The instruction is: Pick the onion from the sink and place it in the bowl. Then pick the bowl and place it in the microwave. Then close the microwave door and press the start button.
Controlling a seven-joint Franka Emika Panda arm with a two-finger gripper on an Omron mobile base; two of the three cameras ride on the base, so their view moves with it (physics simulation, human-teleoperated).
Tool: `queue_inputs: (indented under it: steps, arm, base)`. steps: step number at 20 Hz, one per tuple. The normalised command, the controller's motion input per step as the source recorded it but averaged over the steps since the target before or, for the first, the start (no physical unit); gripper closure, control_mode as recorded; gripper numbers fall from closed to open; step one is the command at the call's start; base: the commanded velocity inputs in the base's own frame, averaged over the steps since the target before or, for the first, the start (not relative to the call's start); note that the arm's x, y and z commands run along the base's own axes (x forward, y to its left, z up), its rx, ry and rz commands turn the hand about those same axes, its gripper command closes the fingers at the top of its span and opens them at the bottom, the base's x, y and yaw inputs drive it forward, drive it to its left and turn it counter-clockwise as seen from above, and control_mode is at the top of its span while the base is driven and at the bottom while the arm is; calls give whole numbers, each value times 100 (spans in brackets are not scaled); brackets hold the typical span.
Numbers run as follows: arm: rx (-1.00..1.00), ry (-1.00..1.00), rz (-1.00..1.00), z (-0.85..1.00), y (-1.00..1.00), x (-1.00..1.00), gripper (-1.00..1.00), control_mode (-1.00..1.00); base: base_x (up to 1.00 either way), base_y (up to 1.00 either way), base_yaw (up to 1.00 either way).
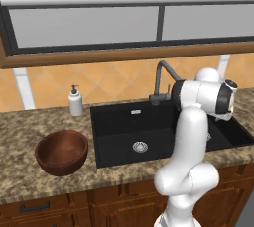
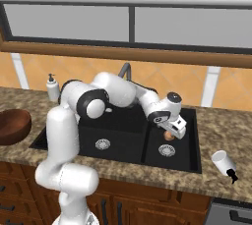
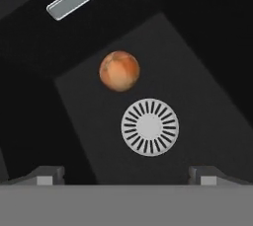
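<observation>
Onion point(image 3: 119, 70), a small round tan-orange lump, lies on the floor of the right-hand basin of the black rectangular two-basin sink point(image 1: 119, 122), just beside that basin's round silver drain point(image 3: 149, 127) and not touching it. Over that basin hangs the white arm's two-finger gripper point(image 3: 126, 174), close above the onion, its dark fingertips point(image 3: 45, 174) spread wide with nothing between them. Left of the sink, on the speckled brown granite counter point(image 1: 20, 137), the large deep bowl of dark reddish-brown wood point(image 1: 61, 151) stands upright, with a small white soap pump bottle point(image 1: 75, 100) behind it near the sink's left rear corner.
</observation>
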Motion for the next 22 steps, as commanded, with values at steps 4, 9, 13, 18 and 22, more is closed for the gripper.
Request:
queue_inputs:
  steps: [4, 9, 13, 18, 22]
  arm:
    - [1, 6, -7, -22, -2, 27, -100, -100]
    - [0, 3, -6, -32, 0, 34, -100, -100]
    - [0, -5, -2, -50, -1, 43, -100, -100]
    - [0, 0, -2, -24, -13, 32, -100, -100]
    - [0, 2, 0, -18, -30, 36, -100, -100]
  base:
    - [0, 0, 0]
    - [0, 0, 0]
    - [0, 0, 0]
    - [0, 0, 0]
    - [0, 0, 0]
